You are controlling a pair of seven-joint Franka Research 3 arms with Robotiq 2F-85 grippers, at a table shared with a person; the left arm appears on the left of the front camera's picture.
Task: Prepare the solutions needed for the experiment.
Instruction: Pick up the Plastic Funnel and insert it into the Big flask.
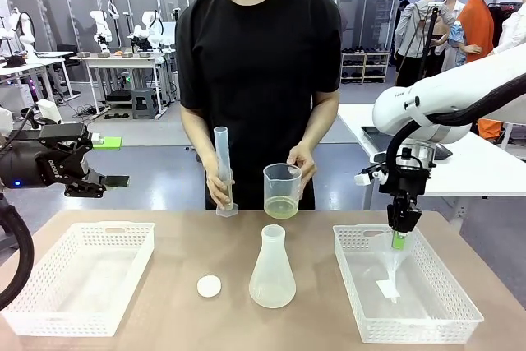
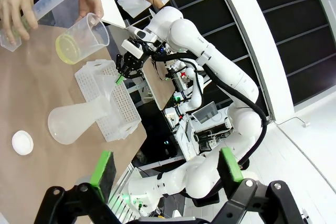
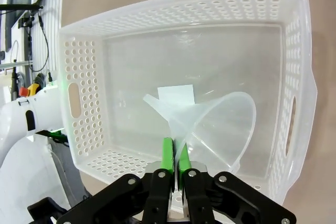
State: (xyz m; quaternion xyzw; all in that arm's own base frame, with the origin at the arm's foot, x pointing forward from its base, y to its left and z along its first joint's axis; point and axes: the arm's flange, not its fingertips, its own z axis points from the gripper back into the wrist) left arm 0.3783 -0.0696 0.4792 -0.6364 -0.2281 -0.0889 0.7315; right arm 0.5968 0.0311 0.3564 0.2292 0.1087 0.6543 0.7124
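Pale yellow-green solution [image 1: 281, 208] is sitting as a shallow layer in the clear plastic beaker [image 1: 282, 180] that the person's hand [image 1: 302, 161] is holding above the brown table [image 1: 181, 246]. Whether the frosted conical flask [image 1: 272, 269] standing mid-table is holding any is hard to make out. Right gripper [image 1: 399, 240] is pinching the rim of the translucent funnel [image 1: 393, 273] inside the white perforated basket [image 1: 362, 230], jaws nearly together. Left gripper [image 1: 111, 162] is hovering wide open, gripping nothing, its arm cut off at the frame edge.

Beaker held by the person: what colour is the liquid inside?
The liquid is pale yellow-green; the left wrist view shows it best.
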